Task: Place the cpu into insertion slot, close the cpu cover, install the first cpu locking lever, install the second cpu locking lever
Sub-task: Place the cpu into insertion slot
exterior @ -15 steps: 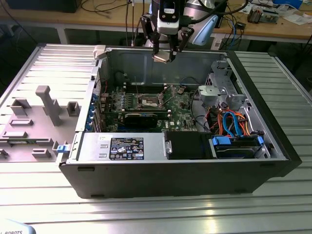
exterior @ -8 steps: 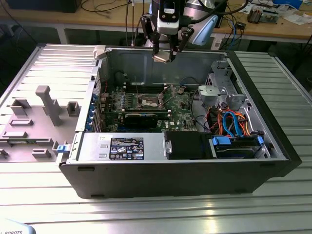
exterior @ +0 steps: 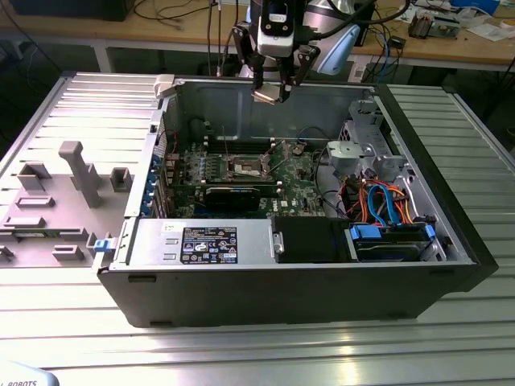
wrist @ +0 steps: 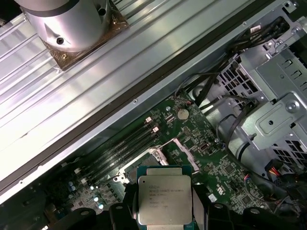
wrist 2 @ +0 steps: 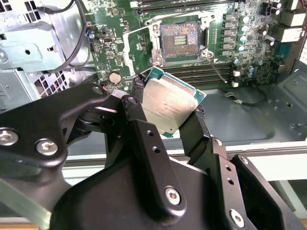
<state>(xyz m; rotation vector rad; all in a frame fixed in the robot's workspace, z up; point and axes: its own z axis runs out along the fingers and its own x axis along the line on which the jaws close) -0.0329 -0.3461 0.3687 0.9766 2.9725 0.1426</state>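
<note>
Smooth matt grey metal — top of cpu (wrist 2: 165,108)

claw (wrist 2: 169,101): matte black, two angular fingers (wrist 2: 149,143), silver socket-head screws (wrist 2: 173,195). wrist housing (exterior: 277,20) white-grey with a dark panel, black cables (exterior: 239,40) alongside. arm link (wrist: 72,21): silver cylinder, possibly brushed aluminium.
</note>
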